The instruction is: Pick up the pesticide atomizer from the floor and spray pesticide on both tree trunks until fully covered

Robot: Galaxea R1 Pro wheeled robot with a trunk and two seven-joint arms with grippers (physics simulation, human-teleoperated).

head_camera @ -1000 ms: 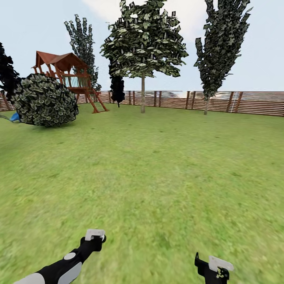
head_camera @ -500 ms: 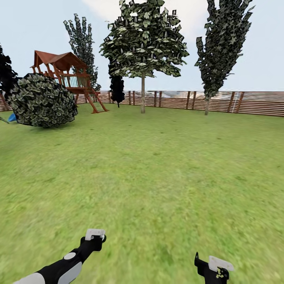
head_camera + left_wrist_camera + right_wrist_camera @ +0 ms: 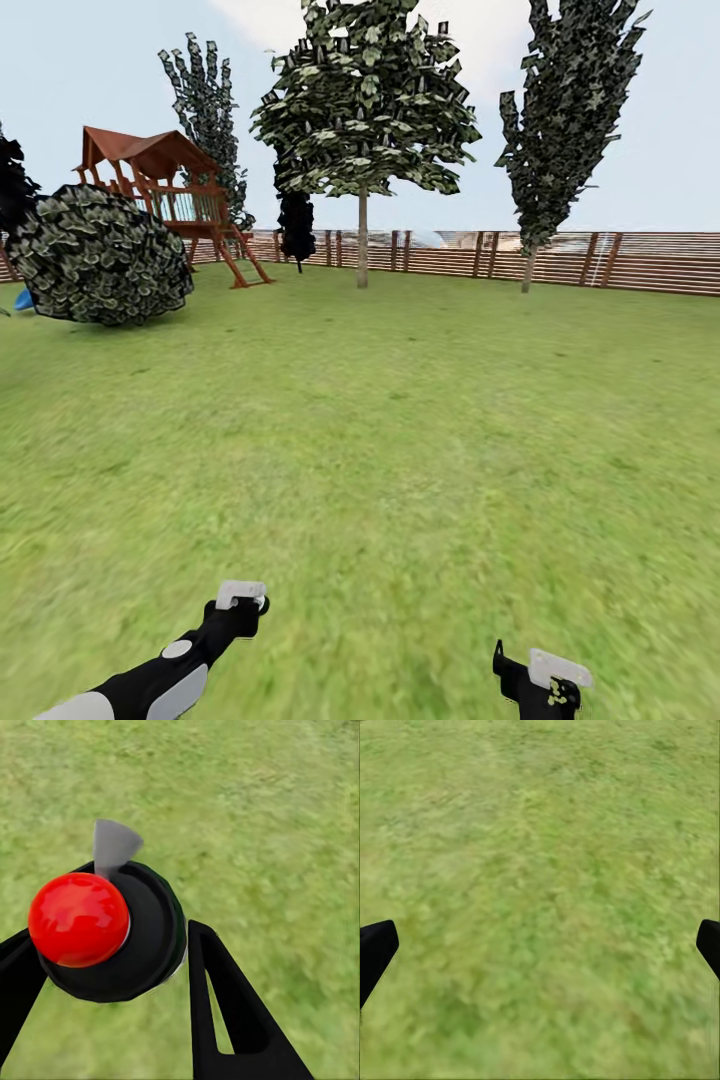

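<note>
Pesticide atomizer (image 3: 105,934), red-topped, is clamped between left gripper (image 3: 112,967) fingers, low at 7 o'clock. Right gripper (image 3: 540,945) is spread wide, empty. Broad-canopy tree (image 3: 362,180) is seen at 12 o'clock by fence (image 3: 640,260).

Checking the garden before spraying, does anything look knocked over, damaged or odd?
One thing: the big round leafy shrub near the wooden playhouse seems to sit tilted, with no trunk showing. The fence looks intact.

One broad-canopied tree (image 3: 365,100), four narrow dark trees (one mostly hidden), one bush (image 3: 98,255), one playhouse (image 3: 165,190).
</note>
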